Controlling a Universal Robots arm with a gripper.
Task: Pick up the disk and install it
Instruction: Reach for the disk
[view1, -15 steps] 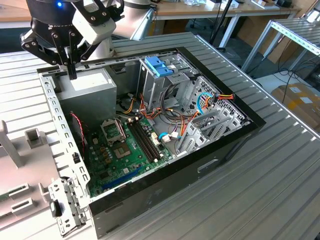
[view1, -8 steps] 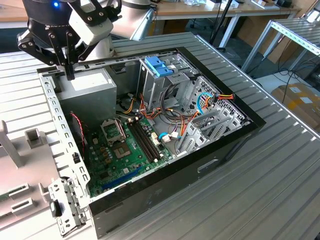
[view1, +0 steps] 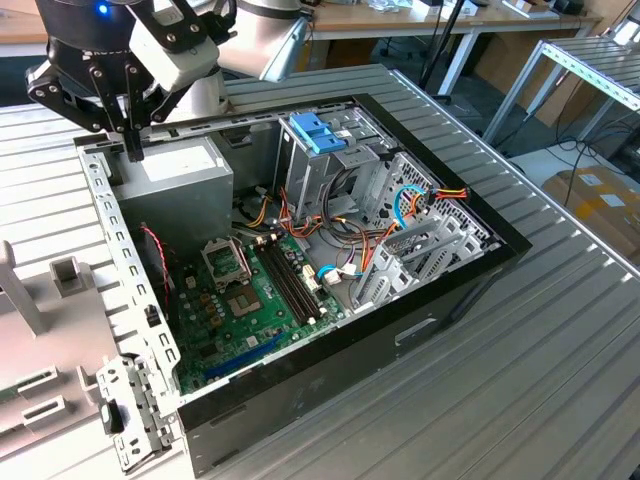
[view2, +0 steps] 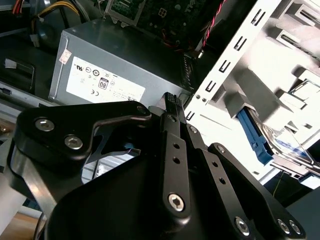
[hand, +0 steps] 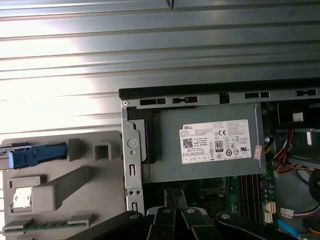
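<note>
The disk stands on edge in a slot of the grey holder tray beside the case, with its blue rail uppermost. In the second wrist view the disk shows as a silver body behind that blue rail. My gripper hangs over the back corner of the open computer case, above the edge of the grey power-supply box. Its black fingers are shut with nothing between them. The gripper is well apart from the disk, and the gripper points down past the case's frame.
The metal drive cage with its blue latch sits at the far side of the case. The motherboard and loose cables fill the floor. The perforated rear frame stands between case and holder tray. The ribbed metal table surrounds everything.
</note>
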